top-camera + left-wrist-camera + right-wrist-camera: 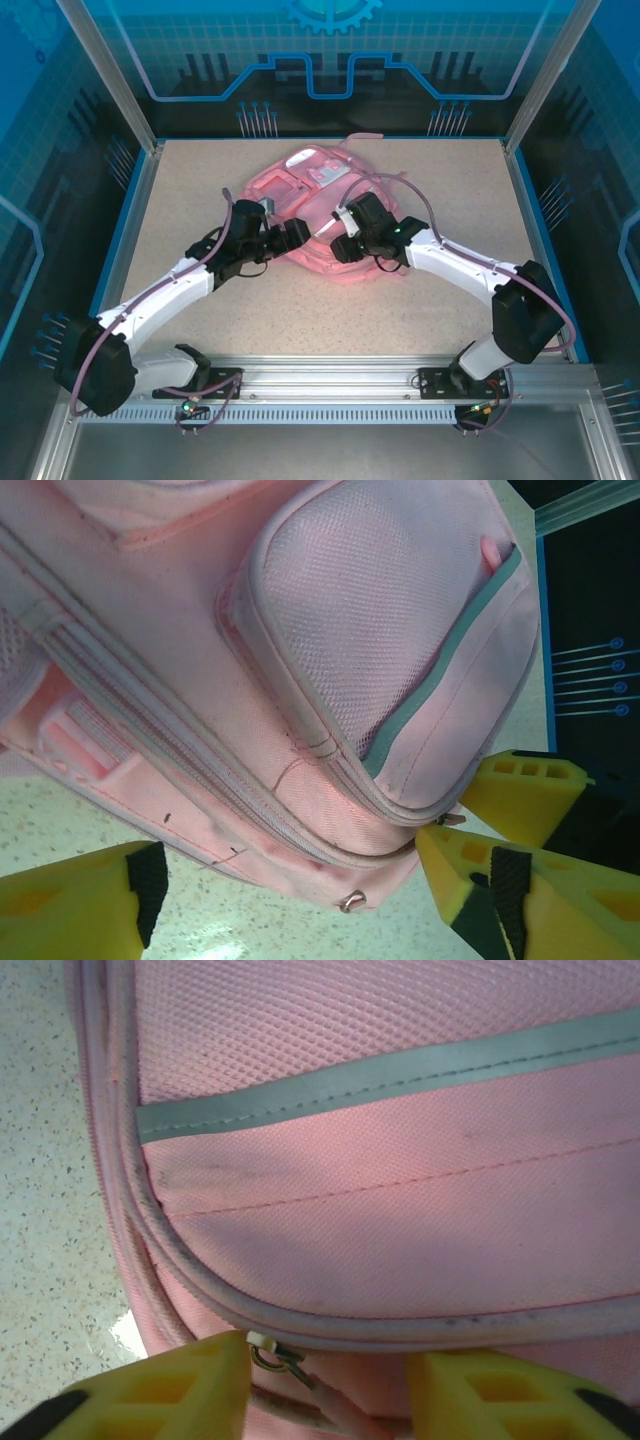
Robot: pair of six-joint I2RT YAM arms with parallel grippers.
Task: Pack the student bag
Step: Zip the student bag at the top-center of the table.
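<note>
**At the bag's near edge: both grippers open, no zip pull pinched yet**

On the table, toward its far middle, you have the student bag lying flat, with both arms reaching in to its near rim from either side.

Your left gripper stands wide apart, its fingers straddling a lower corner of the bag below the mesh pocket. It holds nothing. A small metal ring hangs from the seam between the fingers.

Your right gripper is pressed close against the bag's side, under the grey trim stripe. Its fingers are apart with a clear gap. The zip pull sits in that gap, right against one finger but not pinched.

As for progress, every zip line you can see on these faces looks drawn shut, and the bag's inside is hidden, so I cannot tell whether anything has gone in. My read is that you are at a zip step. The right fingers have yet to close on the pull, and the left has yet to steady the fabric.
</note>
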